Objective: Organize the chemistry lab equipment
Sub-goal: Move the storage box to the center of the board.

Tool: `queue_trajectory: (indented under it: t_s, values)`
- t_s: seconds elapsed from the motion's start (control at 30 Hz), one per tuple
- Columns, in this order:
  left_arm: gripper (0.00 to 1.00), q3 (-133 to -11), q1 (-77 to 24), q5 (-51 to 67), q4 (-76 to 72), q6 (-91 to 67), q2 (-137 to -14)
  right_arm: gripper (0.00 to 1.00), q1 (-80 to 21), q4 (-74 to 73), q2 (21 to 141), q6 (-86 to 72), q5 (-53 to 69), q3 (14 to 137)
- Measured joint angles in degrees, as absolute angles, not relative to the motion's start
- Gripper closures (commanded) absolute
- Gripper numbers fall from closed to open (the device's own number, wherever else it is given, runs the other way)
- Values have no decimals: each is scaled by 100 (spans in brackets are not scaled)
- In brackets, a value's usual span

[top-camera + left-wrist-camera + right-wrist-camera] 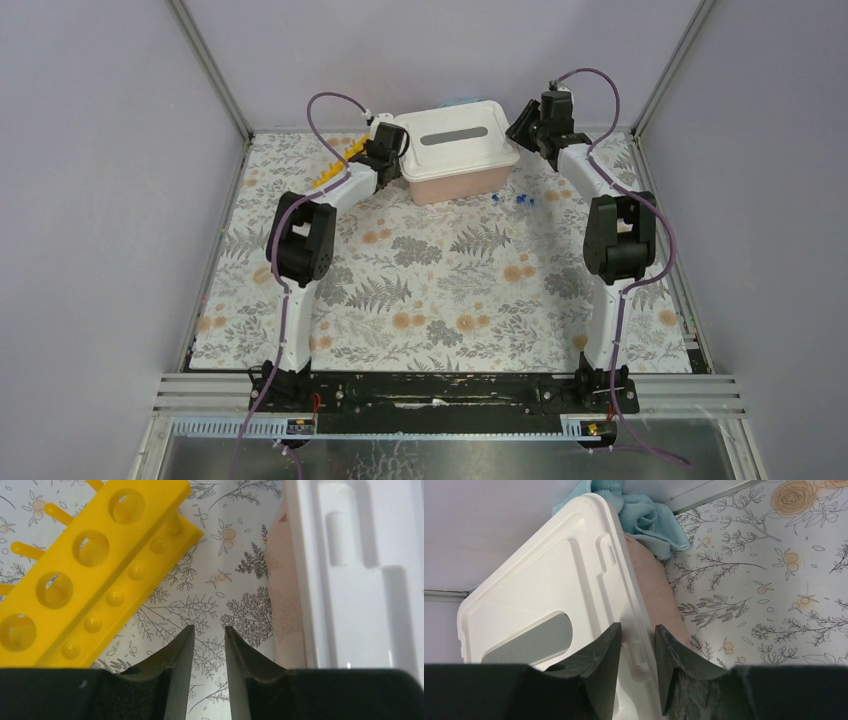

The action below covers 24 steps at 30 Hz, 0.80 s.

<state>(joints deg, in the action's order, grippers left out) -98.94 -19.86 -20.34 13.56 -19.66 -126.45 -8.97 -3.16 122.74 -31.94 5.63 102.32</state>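
Floral cloth [440, 290] covers the table, with a white-lidded box [458, 150] at its far middle; the yellow rack [95, 575] lies just left of the box, set at an angle; the left gripper [209, 635] hangs between rack and box, its jaws slightly apart and holding nothing; the right gripper [635, 632] sits at the box's right end, jaws astride the lid's rim, though I cannot tell whether they pinch it; small blue-capped tubes [522, 200] lie near the box's front right; a blue towel [649, 520] is bunched behind the box.

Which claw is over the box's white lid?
The right claw, at the edge of the white lid. The left claw hangs over patterned cloth beside the yellow rack.
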Motion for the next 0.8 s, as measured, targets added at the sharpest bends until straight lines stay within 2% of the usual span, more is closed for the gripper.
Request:
queue_trajectory:
  t_s: [0.6, 0.8]
  values:
    - [63, -10645, -1826, -1881, 1358, -2036, -13209, 60, -897, -425, 12005, -3264, 421, 9933]
    - [52, -10715, -1824, -1887, 1330, -2043, -13260, 54, -897, -451, 11845, -3218, 346, 9765]
